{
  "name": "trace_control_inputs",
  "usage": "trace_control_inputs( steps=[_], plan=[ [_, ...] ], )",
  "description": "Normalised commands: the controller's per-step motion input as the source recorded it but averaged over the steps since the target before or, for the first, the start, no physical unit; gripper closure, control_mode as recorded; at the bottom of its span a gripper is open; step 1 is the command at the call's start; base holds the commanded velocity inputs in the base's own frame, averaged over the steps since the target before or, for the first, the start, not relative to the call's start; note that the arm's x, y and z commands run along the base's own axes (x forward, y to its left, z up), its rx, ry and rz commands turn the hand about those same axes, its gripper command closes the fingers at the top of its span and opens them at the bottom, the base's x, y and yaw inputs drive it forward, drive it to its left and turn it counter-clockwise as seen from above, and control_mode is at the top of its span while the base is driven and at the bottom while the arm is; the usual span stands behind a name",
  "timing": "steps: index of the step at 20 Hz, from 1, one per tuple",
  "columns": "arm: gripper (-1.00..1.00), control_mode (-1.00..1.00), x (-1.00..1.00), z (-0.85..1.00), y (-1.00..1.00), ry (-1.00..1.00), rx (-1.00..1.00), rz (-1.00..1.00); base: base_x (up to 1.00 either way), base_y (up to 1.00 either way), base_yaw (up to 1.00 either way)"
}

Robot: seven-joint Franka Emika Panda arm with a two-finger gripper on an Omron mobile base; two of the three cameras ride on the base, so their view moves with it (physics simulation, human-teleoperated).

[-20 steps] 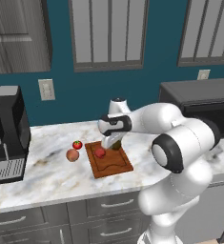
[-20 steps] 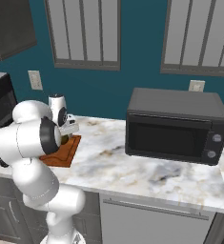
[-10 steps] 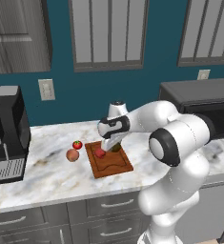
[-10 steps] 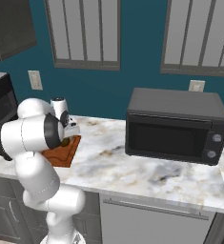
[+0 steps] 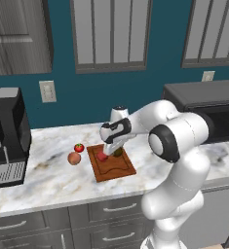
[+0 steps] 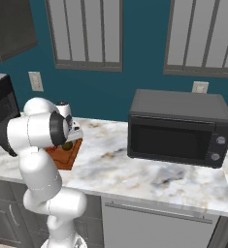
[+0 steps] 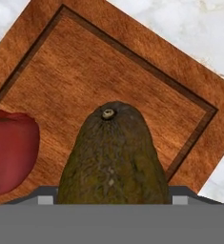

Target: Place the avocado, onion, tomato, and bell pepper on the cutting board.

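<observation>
The gripper [image 5: 117,148] holds the avocado [image 7: 114,155] between its jaws, long axis pointing straight out ahead, low over the cutting board [image 7: 108,78]. The bell pepper [image 7: 11,150] lies on the board just beside it; tomato [image 5: 79,147] and onion [image 5: 74,158] wait farther off on the table [image 5: 47,180].

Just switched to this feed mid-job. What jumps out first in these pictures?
The white arm bends low over the cutting board at mid-counter, its gripper right at the avocado, which looms large in the hand view above the board's wood. The bell pepper already lies on the board beside it. The tomato and onion wait on the marble counter just left of the board.
</observation>
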Motion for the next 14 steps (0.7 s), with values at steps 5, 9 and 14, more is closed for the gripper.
trace_control_inputs(
  steps=[5,9,14],
  plan=[
    [1.0,-1.0,0.15,-0.18,0.0,0.0,0.0,0.0,0.0,0.0,0.0],
    [1.0,-1.0,0.1,-0.2,0.0,0.0,0.0,0.0,0.0,0.0,0.0],
    [-1.0,-1.0,0.01,-0.13,0.0,0.0,0.0,0.0,0.0,0.0,0.0]
  ],
)
